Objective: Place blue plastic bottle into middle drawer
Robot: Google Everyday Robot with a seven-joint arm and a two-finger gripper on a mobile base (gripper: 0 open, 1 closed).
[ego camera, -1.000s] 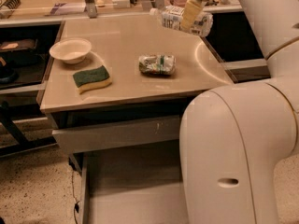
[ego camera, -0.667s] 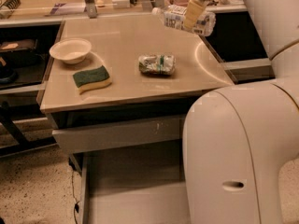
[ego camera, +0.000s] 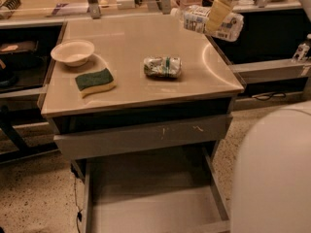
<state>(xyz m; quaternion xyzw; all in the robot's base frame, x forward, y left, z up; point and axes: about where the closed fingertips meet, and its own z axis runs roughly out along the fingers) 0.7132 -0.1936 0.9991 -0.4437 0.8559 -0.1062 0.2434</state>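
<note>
The blue plastic bottle (ego camera: 214, 22), clear with a white and pale-blue label, hangs on its side above the back right corner of the counter. My gripper (ego camera: 217, 14) comes down from the top right and is shut on the bottle around its middle. One pale finger (ego camera: 217, 13) crosses the label. The middle drawer (ego camera: 150, 198) is pulled open below the counter front, a deep grey tray with a plain flat bottom and nothing in it.
On the beige counter (ego camera: 131, 47) lie a silvery wrinkly pack with a green band (ego camera: 163, 66), a green and yellow sponge (ego camera: 95, 81) and a white bowl (ego camera: 73, 52). The shallower top drawer (ego camera: 141, 135) with pale scratch marks stands slightly out. My white arm body (ego camera: 272, 174) fills the lower right.
The bottle in the gripper has risen a little and shifted slightly right above the counter corner. Less of my arm body fills the lower right.
</note>
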